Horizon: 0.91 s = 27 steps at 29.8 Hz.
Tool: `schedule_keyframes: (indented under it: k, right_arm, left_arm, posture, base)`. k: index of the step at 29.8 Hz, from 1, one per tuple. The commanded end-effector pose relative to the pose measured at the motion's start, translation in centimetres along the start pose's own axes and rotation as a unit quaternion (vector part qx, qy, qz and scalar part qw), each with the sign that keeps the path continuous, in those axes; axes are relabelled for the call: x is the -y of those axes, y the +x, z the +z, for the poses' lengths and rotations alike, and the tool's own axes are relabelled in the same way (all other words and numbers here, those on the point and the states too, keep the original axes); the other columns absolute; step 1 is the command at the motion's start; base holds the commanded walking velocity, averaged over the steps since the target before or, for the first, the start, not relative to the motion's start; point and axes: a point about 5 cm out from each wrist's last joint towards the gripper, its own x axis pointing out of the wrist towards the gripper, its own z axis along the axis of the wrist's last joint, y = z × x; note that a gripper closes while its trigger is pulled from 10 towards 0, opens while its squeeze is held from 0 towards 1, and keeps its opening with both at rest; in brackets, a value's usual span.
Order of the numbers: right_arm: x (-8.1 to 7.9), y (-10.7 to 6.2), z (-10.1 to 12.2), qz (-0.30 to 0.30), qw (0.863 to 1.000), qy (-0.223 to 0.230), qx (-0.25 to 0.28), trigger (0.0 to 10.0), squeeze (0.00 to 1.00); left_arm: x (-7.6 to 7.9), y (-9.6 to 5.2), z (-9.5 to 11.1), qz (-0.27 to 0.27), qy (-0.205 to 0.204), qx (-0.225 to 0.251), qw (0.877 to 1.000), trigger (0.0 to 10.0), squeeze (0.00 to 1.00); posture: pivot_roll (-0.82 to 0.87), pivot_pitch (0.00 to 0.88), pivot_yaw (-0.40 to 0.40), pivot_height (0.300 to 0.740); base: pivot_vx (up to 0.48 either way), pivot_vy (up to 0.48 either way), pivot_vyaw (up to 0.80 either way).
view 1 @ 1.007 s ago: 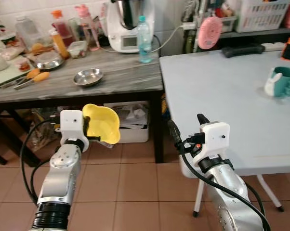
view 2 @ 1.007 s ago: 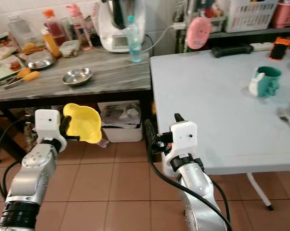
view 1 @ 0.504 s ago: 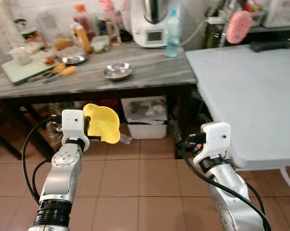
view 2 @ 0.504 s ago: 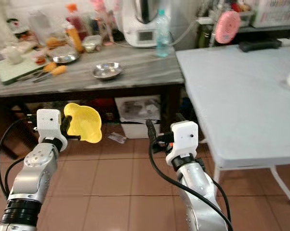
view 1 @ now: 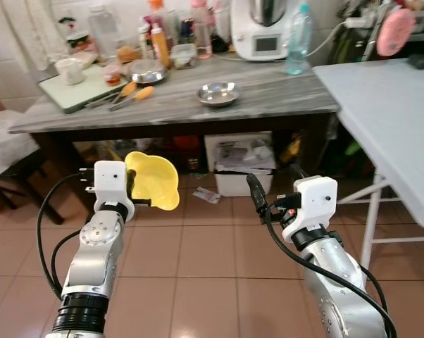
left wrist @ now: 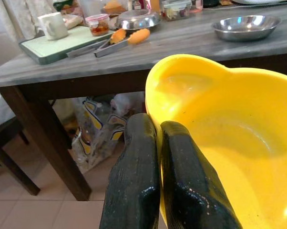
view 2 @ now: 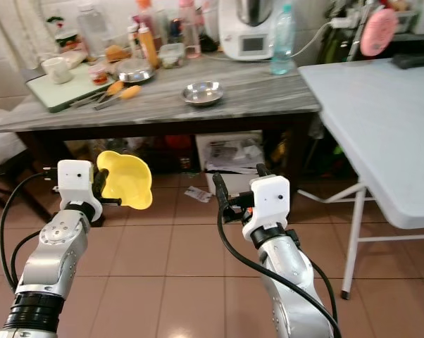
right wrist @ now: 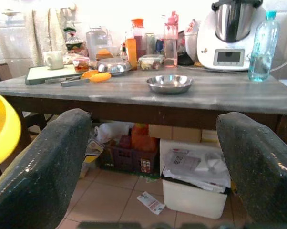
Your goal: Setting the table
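Left jaws (left wrist: 155, 143): closed on the rim of the yellow bowl (view 1: 156, 181); my two black fingers (left wrist: 136, 176) lie side by side, one inside the rim and one outside.
Yellow bowl: held in the air at my left, above the tiled floor (view 1: 205, 253), near the front of the grey counter (view 1: 177, 105) and about level with its top. It is tilted, with its hollow facing right and toward me.
Right jaws (right wrist: 153, 157): open wide, nothing between the fingers; they point toward the grey counter. The arm is raised at my right, over the floor.
Grey counter: stands far, ahead of me, on dark legs.
Steel bowl (view 1: 218, 93): sits on the counter right of its middle, apart from the other items.
Far left of counter: a green cutting board (view 1: 78, 79) with a white mug (view 1: 69, 70) on it; orange-handled tongs (view 1: 131, 95) lie just beside the board.
Far edge of counter: a row of bottles and jars, a second steel dish (view 1: 147, 71), a white kitchen machine (view 1: 265, 28) and a clear water bottle (view 1: 295, 39) to the right.
Under the counter: a white bin (view 1: 244, 165) with papers.
White table (view 1: 395, 120): at my right, beside the grey counter; its near part is bare.
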Motion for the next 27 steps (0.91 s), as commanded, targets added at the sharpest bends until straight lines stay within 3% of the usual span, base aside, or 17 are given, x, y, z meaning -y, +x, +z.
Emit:
schedule_keyframes:
  k: [1,17,27]
  right_arm:
    - [0.37,-0.09,0.28,-0.003,1.0,-0.004,0.006,10.0,0.0]
    - [0.51,0.15,0.39,0.0,1.0,-0.007,0.009,10.0,0.0]
    - [0.49,0.54,0.39,0.0,1.0,-0.01,0.011,10.0,0.0]
  left_arm:
    - [0.8,-0.05,0.64,-0.01,0.0,0.023,1.0,10.0,0.0]
    - [1.03,0.02,0.91,-0.031,-0.008,0.033,0.999,10.0,0.0]
    - [1.55,-0.2,1.02,-0.056,-0.032,0.036,0.997,10.0,0.0]
  posture:
    - [-0.05,0.0,0.103,0.74]
    - [-0.05,0.0,0.096,0.74]
    - [-0.04,0.0,0.094,0.74]
  base:
    - [0.0,0.0,0.0]
    - [0.0,0.0,0.0]
    - [0.279,0.0,0.0]
